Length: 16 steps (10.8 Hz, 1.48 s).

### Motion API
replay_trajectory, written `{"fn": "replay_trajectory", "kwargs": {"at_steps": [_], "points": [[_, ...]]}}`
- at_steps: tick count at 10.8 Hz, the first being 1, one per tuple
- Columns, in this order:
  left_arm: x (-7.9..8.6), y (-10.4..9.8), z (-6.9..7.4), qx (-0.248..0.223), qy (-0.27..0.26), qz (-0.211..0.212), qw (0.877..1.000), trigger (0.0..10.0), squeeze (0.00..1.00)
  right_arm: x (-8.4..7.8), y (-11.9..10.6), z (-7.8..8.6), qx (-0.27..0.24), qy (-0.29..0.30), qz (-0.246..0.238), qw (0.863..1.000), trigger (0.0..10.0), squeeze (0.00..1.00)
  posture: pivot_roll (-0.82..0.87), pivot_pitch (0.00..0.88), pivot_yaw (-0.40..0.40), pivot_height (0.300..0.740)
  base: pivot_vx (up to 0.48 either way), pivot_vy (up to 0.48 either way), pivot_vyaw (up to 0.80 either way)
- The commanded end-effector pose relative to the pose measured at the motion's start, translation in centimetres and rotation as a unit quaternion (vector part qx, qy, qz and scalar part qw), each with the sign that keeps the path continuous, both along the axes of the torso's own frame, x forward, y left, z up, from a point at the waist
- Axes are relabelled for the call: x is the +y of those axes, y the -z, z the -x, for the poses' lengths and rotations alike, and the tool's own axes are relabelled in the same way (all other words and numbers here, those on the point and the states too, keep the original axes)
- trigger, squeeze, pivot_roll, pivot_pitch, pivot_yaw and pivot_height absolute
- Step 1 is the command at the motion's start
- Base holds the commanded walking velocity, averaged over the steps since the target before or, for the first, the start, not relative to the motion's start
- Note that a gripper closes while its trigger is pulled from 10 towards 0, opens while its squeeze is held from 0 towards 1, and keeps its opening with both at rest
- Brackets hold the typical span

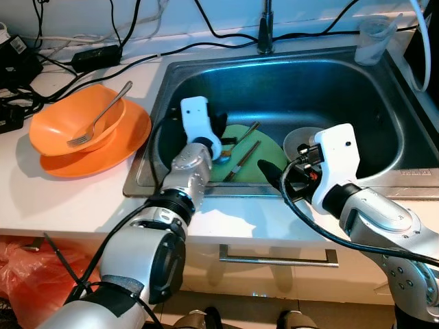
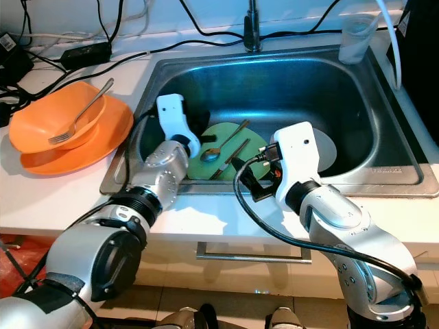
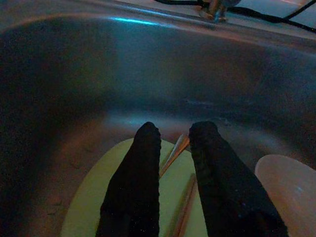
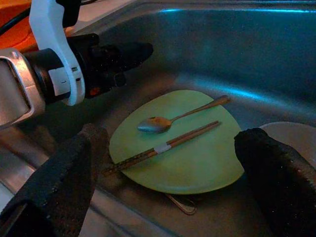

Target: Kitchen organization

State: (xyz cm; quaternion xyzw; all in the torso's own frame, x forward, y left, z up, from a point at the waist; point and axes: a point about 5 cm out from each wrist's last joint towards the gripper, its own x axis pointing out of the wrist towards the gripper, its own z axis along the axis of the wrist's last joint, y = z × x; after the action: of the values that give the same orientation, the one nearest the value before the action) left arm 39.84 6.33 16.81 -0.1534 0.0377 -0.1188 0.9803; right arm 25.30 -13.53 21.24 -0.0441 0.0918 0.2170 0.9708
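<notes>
A green plate (image 4: 197,163) lies on the sink floor. On it rest a metal spoon (image 4: 153,123) and a pair of brown chopsticks (image 4: 182,138). My left gripper (image 3: 175,131) reaches down into the sink over the plate's left part, open with a narrow gap, and the spoon's handle shows beyond that gap. My right gripper (image 4: 172,133) hovers at the sink's front edge, open wide, with the plate lying beyond its fingers. Neither holds anything. A small white dish (image 1: 300,140) sits right of the green plate.
On the counter to the left, an orange bowl (image 1: 68,120) holding a fork (image 1: 103,113) stands on an orange plate (image 1: 130,140). The faucet (image 1: 265,31) and a clear plastic cup (image 1: 374,38) stand behind the steel sink (image 1: 329,82). Black cables cross the back counter.
</notes>
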Motion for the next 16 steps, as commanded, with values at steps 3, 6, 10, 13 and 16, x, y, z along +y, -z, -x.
{"fn": "replay_trajectory", "kwargs": {"at_steps": [3,6,10,13,16], "points": [[0.6,0.0,-0.2,0.006,-0.006,-0.023,1.000,10.0,1.00,0.2,-0.3,-0.1,-0.006,-0.004,-0.004,1.000,10.0,0.00,-0.24,0.125,0.176,0.740,0.000,0.000,0.00],[1.1,-0.1,-0.4,0.010,-0.016,-0.027,0.999,10.0,1.00,0.1,-0.3,-0.2,-0.007,-0.006,-0.004,1.000,10.0,0.00,-0.24,0.119,0.174,0.740,0.000,0.000,0.00],[0.6,-1.1,-0.5,-0.023,-0.017,-0.086,0.996,10.0,1.00,0.2,-0.3,-0.2,-0.008,-0.012,-0.004,1.000,10.0,0.00,-0.24,0.123,0.164,0.740,0.000,0.000,0.00],[1.7,-3.6,-0.9,-0.124,-0.079,-0.234,0.961,10.0,1.00,0.2,-0.3,0.1,-0.002,-0.022,0.000,1.000,10.0,0.00,-0.23,0.131,0.133,0.740,0.000,0.000,0.00],[3.2,-5.0,-1.0,-0.187,-0.125,-0.340,0.913,10.0,1.00,0.2,-0.5,-0.1,0.000,-0.039,0.003,0.999,10.0,0.00,-0.22,0.128,0.104,0.740,0.000,0.000,0.00]]}}
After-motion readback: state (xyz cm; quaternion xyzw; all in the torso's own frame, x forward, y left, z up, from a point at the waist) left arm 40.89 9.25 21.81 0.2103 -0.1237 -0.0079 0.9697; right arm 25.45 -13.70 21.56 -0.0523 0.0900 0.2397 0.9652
